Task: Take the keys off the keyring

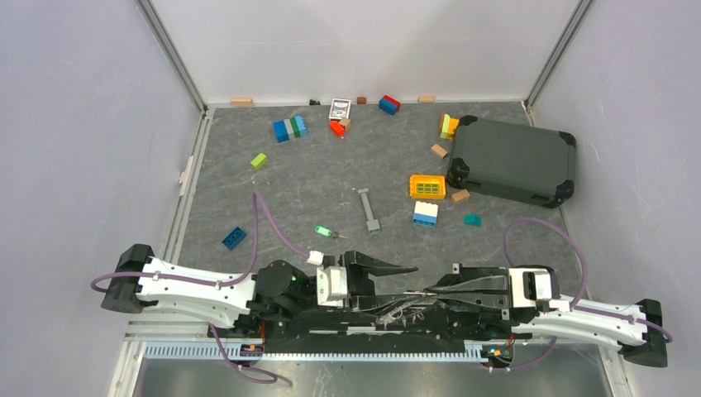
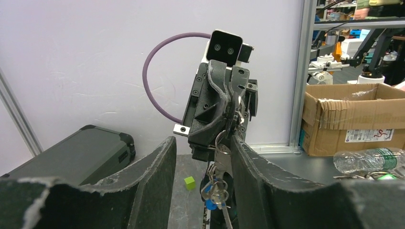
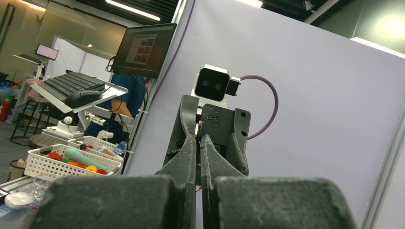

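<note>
Keyring (image 2: 220, 141): a thin silver wire loop, held up over the desk's (image 1: 331, 182) near edge.
Keys (image 2: 216, 188): a small silver cluster dangling below the ring, with something blue low in the bunch.
Green-headed key (image 1: 324, 231): lies flat on the desk, apart from the bunch.
Right pincer (image 2: 228, 136): clamped on the keyring.
Left pincer (image 2: 203, 143): fingers apart, with the bunch hanging between them. Whether they touch it cannot be told.
</note>
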### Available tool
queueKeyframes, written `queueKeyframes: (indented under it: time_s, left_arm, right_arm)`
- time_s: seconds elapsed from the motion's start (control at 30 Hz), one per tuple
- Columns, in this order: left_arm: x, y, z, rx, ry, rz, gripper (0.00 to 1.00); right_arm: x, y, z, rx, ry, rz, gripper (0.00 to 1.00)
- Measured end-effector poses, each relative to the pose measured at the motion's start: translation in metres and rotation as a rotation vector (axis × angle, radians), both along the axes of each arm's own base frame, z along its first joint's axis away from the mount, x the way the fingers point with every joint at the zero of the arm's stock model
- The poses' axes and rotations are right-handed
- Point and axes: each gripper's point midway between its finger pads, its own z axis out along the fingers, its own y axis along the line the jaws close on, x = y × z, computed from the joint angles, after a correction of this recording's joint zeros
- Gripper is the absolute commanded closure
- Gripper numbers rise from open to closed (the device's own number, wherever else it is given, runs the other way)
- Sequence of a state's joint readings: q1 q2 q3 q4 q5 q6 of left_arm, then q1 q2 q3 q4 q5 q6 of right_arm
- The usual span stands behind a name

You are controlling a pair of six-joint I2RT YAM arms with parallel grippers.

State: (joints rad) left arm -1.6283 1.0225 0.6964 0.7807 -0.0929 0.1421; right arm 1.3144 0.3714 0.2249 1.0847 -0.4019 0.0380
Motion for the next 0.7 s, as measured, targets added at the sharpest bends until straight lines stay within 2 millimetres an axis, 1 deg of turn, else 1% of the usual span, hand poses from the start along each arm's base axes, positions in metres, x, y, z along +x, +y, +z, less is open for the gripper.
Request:
queueKeyframes:
  time_s: [0.1,0.5,0.7]
  left_arm:
    - [-0.002,-0.001,-0.002,0.005,-0.001,-0.011,0.47]
    - [-0.021,-0.002,-0.003,0.007,-0.028,-0.115,0.47]
    - [-0.024,-0.009,-0.011,0.031,-0.034,-0.129,0.47]
  right_arm:
    - [-0.002,0.001,-0.001,-0.004,-0.007,0.011,1.00]
    - [-0.013,-0.001,-0.002,-0.009,-0.043,0.061,1.00]
    - [-0.021,0.000,-0.005,-0.024,-0.062,0.106,1.00]
